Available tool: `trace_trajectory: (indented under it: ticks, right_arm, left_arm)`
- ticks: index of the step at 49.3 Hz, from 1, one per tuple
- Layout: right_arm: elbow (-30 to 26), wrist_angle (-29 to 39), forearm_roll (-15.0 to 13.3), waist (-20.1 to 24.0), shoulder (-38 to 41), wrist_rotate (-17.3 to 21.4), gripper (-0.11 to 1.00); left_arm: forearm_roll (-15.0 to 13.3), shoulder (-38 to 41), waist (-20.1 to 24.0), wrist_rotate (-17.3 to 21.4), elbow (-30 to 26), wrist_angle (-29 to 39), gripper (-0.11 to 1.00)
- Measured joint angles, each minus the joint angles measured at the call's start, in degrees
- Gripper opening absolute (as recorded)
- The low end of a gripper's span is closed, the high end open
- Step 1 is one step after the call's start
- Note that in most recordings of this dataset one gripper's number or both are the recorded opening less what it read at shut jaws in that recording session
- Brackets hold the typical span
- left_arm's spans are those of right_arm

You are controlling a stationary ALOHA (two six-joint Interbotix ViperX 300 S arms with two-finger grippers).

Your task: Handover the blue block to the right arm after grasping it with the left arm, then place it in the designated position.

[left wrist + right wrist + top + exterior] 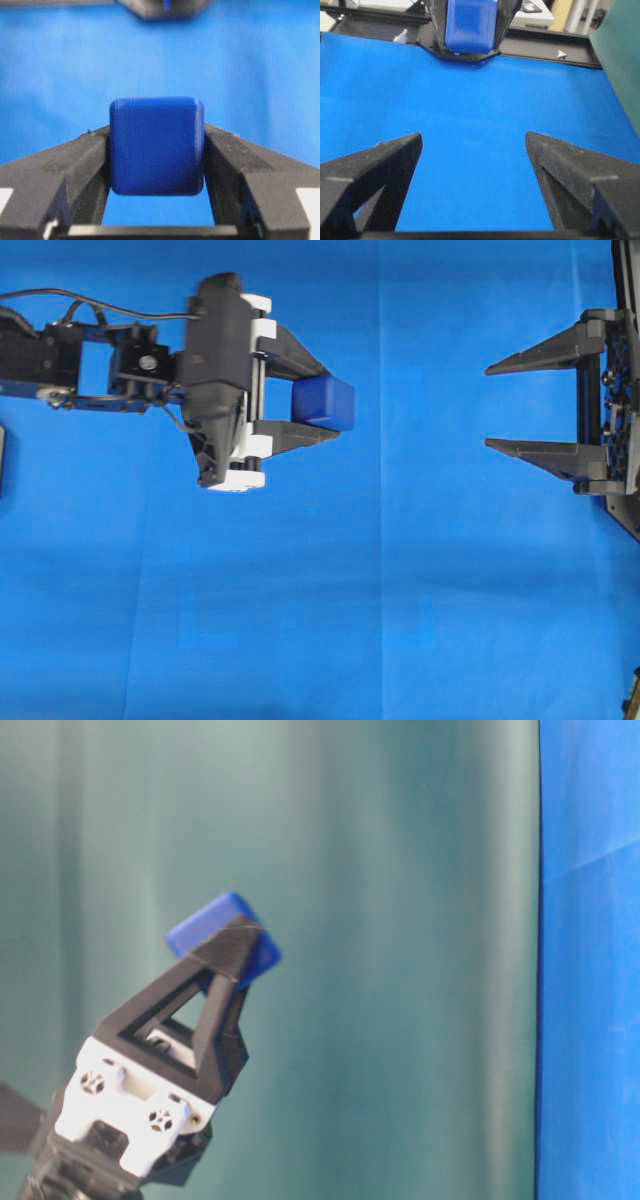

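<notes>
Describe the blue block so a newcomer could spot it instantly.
Start on the left of the blue cloth in the overhead view, at the arm whose claw has white finger mounts. Clamped between its black fingertips is the blue block: a small, rounded, dark-blue cube, darker than the cloth.

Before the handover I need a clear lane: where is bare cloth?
Bare blue cloth lies between the left tool, shut on the blue block, and the open right tool, and across the whole lower half of the overhead view. Only the side edges are crowded.

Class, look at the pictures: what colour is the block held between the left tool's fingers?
Dark blue, a shade deeper than the cloth; the blue block shows best in the left wrist view.
</notes>
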Motion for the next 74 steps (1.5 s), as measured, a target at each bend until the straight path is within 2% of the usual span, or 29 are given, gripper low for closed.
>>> trace_trajectory:
  ticks: [8, 15, 38, 41, 46, 51, 58, 68, 74]
  right_arm:
    - [0.00, -0.09, 0.00, -0.09, 0.00, 0.00, 0.96]
    - [0.00, -0.09, -0.09, -0.09, 0.00, 0.00, 0.96]
    - [-0.35, -0.09, -0.53, -0.09, 0.00, -0.97, 0.96]
    - [-0.62, -0.18, -1.76, -0.09, 0.00, -1.67, 0.96]
    - [-0.88, -0.09, -5.45, -0.09, 0.00, -4.57, 0.96]
    - [-1.14, 0.00, -10.11, 0.00, 0.09, -9.14, 0.95]
    - [-1.67, 0.00, -15.21, 0.00, 0.18, -15.82, 0.94]
    - [-2.55, 0.00, -21.71, -0.09, 0.26, -26.46, 0.94]
    - [-2.90, -0.09, -24.52, -0.09, 0.26, -32.43, 0.94]
  left_arm:
    - [-0.18, -1.23, 0.00, 0.09, 4.57, -10.28, 0.46]
    - [-0.35, -1.23, 0.00, 0.00, 6.68, -15.64, 0.46]
    - [-0.44, -1.32, 0.00, -0.09, 7.29, -16.88, 0.46]
    - [-0.44, -1.23, 0.09, -0.09, 7.29, -16.88, 0.46]
    - [-0.44, -1.32, 0.00, -0.09, 7.29, -16.88, 0.46]
    - [-0.44, -1.23, 0.09, -0.09, 7.29, -16.96, 0.46]
    - [-0.44, -1.23, 0.00, -0.09, 7.29, -17.14, 0.46]
    - [-0.44, -1.32, 0.00, -0.53, 7.29, -17.23, 0.46]
    - [-0.44, -1.32, 0.00, -0.88, 7.29, -17.23, 0.46]
